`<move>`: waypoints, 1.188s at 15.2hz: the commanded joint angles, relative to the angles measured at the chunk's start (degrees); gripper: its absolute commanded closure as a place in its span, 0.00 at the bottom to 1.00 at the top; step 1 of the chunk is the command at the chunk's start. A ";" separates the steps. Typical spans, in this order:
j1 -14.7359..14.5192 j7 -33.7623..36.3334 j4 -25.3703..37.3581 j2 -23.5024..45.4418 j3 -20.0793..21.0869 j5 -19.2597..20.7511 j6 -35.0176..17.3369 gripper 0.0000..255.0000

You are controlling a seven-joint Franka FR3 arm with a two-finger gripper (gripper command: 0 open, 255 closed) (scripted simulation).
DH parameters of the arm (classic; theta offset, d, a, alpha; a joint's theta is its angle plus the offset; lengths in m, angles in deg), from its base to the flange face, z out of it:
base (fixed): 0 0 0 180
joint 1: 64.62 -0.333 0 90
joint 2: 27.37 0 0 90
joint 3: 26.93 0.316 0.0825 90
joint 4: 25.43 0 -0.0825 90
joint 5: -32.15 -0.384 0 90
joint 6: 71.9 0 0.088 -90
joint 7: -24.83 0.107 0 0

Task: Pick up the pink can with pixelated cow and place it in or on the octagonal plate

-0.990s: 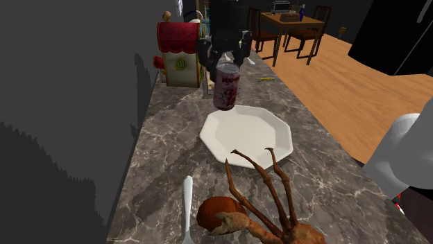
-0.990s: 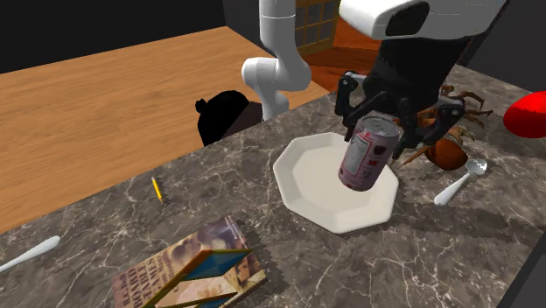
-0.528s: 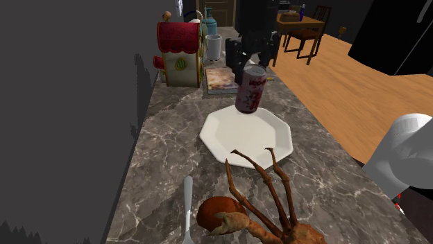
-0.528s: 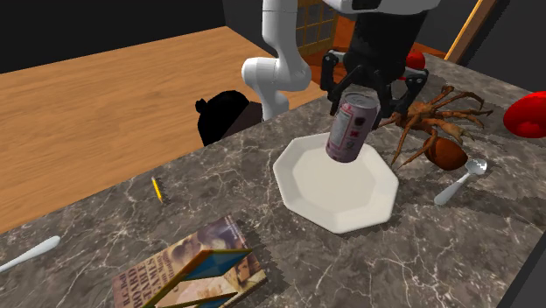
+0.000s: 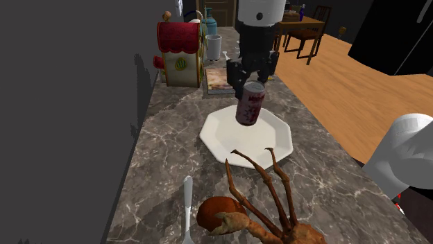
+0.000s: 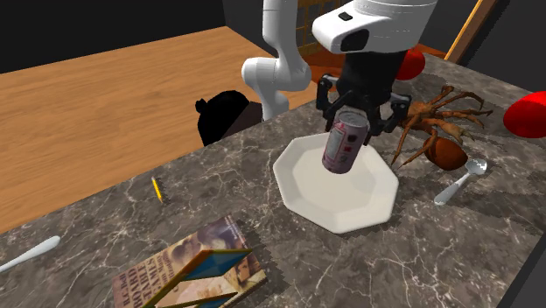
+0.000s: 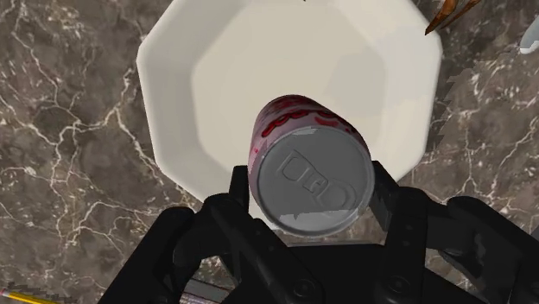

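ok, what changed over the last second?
The gripper carried the can toward the shoulder view's right, over the middle of the plate, then lowered it. The can stays clasped and tilted. The plate, crab and spoon are unmoved.

gripper (image 6: 356, 120) clasps pink can (image 6: 342, 143) | tilted | above white plate (image 6: 337, 193)

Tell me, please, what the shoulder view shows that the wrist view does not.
Shoulder view: the red-roofed box, the dining table with chairs, and the wooden floor. Wrist view: the can's grey lid with its tab, seen end-on. Both: the hand shut on the pink can, over the white octagonal plate on the marbled counter.
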 commanded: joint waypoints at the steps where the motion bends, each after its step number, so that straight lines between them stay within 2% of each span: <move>1: -0.06 -0.04 -1.65 -0.10 0.10 -0.08 -1.62 1.00; 8: -0.29 -0.28 -7.35 -0.64 0.40 -0.45 -6.80 1.00; 15: -0.30 -0.28 -7.35 -0.64 0.38 -0.44 -6.80 1.00; 16: -0.30 -0.28 -7.28 -0.63 0.38 -0.43 -6.73 0.00; 18: -0.30 -0.27 -7.25 -0.60 0.39 -0.43 -6.73 0.00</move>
